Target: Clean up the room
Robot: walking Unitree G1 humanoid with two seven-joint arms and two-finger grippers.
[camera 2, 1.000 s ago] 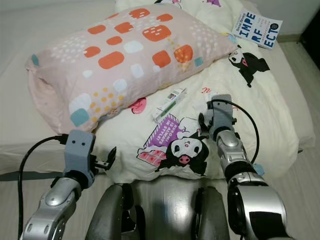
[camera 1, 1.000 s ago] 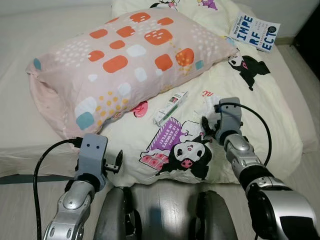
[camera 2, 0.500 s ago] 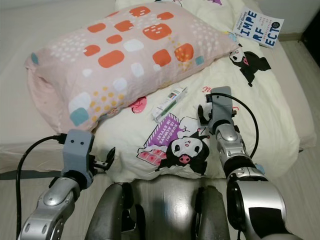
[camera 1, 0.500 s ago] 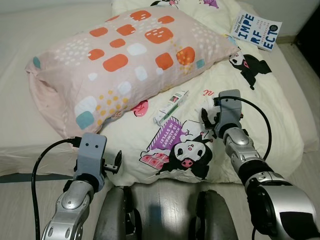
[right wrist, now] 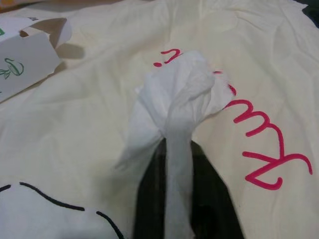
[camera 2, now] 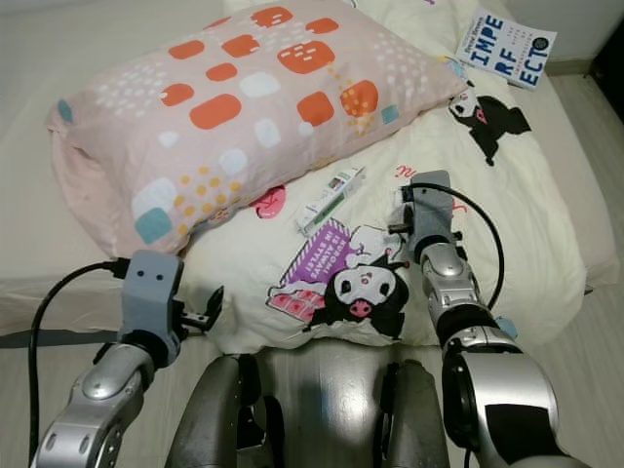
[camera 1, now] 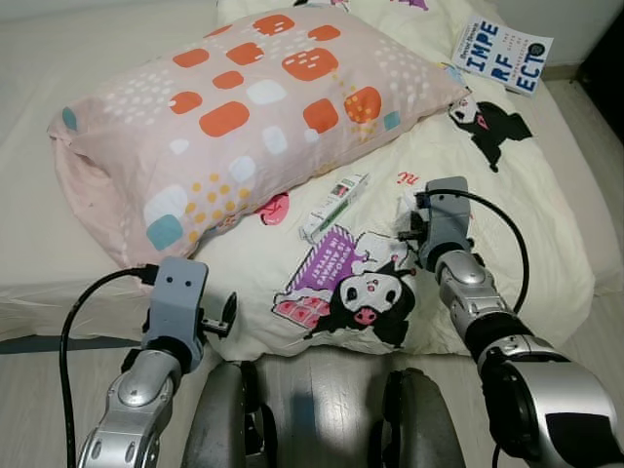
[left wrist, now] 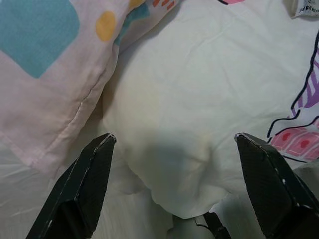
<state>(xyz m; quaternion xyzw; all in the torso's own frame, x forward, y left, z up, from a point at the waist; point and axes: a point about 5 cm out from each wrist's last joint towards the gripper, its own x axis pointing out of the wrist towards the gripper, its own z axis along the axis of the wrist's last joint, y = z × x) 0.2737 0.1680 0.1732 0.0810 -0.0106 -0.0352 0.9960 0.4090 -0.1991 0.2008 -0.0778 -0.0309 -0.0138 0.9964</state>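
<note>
right gripper pinched shut on crumpled white tissue, just above cartoon-print quilt on bed. left gripper spread wide, empty, hovering at quilt's near edge by pillow. judged early stage: one piece of litter in hand, not yet binned. left to clear: small white carton beside pillow, end flap open, contents unseen; book at far corner.
</note>
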